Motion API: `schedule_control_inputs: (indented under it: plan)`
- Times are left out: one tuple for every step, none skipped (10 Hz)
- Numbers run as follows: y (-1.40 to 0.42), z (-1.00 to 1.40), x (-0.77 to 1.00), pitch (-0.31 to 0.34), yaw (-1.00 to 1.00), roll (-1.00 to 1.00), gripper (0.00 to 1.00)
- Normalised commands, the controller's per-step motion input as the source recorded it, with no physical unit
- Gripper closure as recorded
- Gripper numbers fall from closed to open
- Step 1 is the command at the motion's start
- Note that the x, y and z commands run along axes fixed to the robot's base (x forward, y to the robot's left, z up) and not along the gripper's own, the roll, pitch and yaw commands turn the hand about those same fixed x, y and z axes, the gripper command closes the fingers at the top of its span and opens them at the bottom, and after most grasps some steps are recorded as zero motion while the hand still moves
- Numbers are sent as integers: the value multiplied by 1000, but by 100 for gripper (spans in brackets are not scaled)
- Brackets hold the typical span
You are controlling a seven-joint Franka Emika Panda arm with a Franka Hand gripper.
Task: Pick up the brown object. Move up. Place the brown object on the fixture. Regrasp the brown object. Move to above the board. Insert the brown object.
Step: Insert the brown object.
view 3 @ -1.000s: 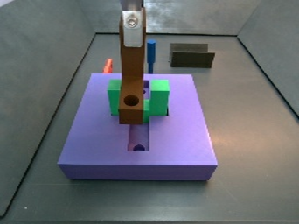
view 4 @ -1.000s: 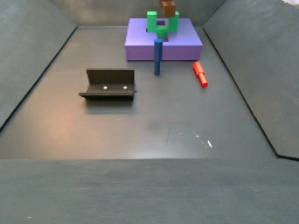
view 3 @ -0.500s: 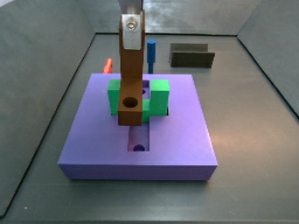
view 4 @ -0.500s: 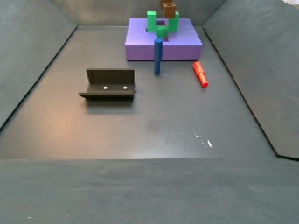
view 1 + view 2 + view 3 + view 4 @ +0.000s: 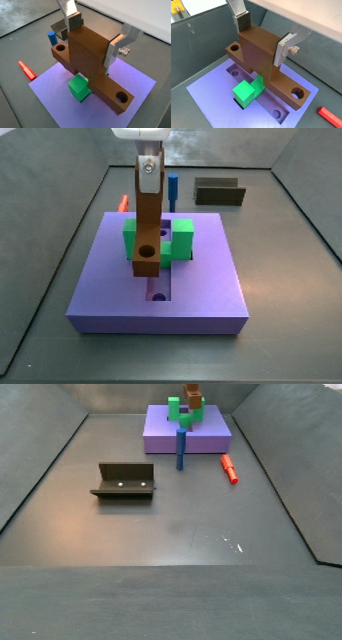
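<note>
Gripper point(image 5: 93, 40) pinching the brown object point(image 5: 90, 55) at its upper blocky end; the bar hangs level over the board point(image 5: 201, 278), at the green block point(image 5: 177, 236). Looks rigid and light, smooth-faced, so probably prone to pivoting between the flat fingers point(image 5: 286, 47). Best hold: flat side faces, high, clear of the holes. Fixture point(image 5: 124, 481) well apart.

Opposite side views, close wrist views, sharing board point(image 5: 160, 278).
</note>
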Motion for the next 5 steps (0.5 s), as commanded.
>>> schedule_control_inputs:
  plan:
    - [0,-117,0,0,-37,-99,100]
    - [0,-143,0,0,-29,-110,100]
    - [0,-171,0,0,-26,-131,100]
    - [0,-191,0,0,-51,-146,100]
    - [0,-177,6,0,0,-149,100]
